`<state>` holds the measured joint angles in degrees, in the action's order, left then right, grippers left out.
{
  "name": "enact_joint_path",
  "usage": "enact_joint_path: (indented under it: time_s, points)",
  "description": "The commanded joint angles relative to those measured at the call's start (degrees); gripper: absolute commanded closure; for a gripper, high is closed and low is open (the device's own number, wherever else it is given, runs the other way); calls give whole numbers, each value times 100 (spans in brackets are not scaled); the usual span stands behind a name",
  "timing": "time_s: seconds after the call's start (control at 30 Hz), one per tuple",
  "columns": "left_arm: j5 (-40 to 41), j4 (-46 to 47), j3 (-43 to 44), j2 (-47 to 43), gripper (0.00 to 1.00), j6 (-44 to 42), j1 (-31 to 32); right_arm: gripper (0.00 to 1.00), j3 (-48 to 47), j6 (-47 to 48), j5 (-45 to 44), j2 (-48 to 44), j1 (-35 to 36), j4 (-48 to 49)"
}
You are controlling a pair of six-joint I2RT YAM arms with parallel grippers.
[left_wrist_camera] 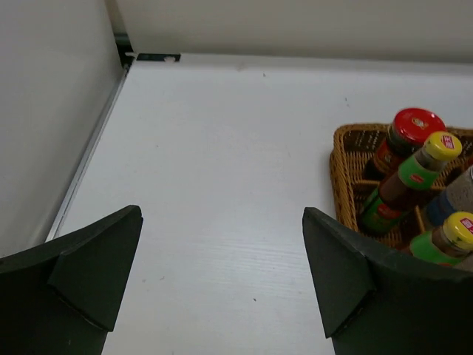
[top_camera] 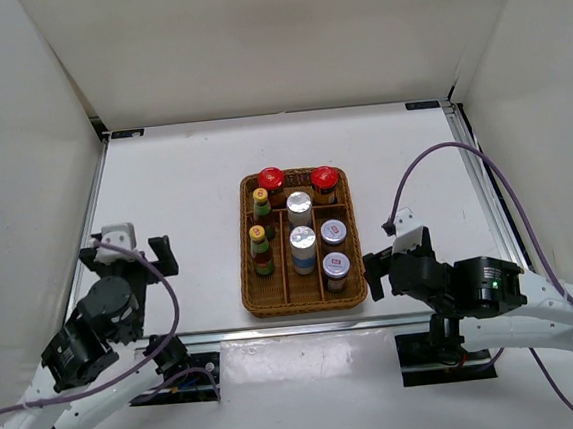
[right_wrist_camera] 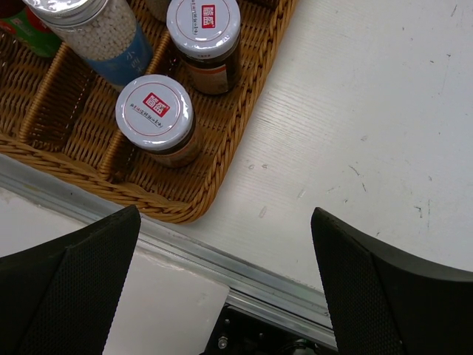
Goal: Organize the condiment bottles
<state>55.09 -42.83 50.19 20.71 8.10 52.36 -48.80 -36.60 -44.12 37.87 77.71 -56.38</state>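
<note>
All the condiment bottles stand upright in the brown wicker tray (top_camera: 248, 278). Two red-capped bottles (top_camera: 270, 179) (top_camera: 325, 179) fill the back row. Two slim yellow-capped bottles (top_camera: 261, 199) (top_camera: 259, 239) are in the left lane, two tall silver-capped ones (top_camera: 299, 205) (top_camera: 302, 241) in the middle, two short silver-lidded jars (top_camera: 333, 232) (top_camera: 336, 265) on the right. My left gripper (top_camera: 129, 254) (left_wrist_camera: 222, 214) is open left of the tray, over bare table. My right gripper (top_camera: 382, 252) (right_wrist_camera: 225, 214) is open beside the tray's near right corner (right_wrist_camera: 222, 163), holding nothing.
A metal rail (right_wrist_camera: 281, 285) runs along the table's near edge under my right gripper. White walls close in the left, back and right sides. A rail (left_wrist_camera: 85, 159) borders the table's left side. Purple cables loop off both arms.
</note>
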Motion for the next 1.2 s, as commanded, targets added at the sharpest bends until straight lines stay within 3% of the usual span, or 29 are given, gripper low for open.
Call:
enact_joint_path:
  time_s: [0.0,0.23,0.37,0.47,0.57,0.7,0.87,1.03,1.17]
  points:
    - [493,802,-264,-653,0,-642,20,1,81,56,-35,10,33,189]
    - [477,371,-265,-797,0,-598,20,1,11,135,-675,97,33,189]
    - [117,880,-467,-578,0,-1248,20,1,-410,757,-730,493,33,76]
    - [-147,1589,-598,-95,0,-2099,20,1,-666,426,-1029,862,-133,-584]
    - [-288,2258,-747,520,0,-2787,20,1,-807,628,-652,863,-186,-707]
    - [-490,2769,-949,1110,0,-2498,-33,1,-789,461,-712,687,-301,-840]
    - [-490,3693,-1231,1778,0,-1884,-690,1,-737,408,-713,414,-415,-778]
    - [-1472,3781,-1660,1586,0,-1153,-1658,1,-737,540,-493,414,-415,-726]
    - [-1536,3966,-2049,1181,0,-1091,-1983,1,-737,671,-220,686,-415,-673]
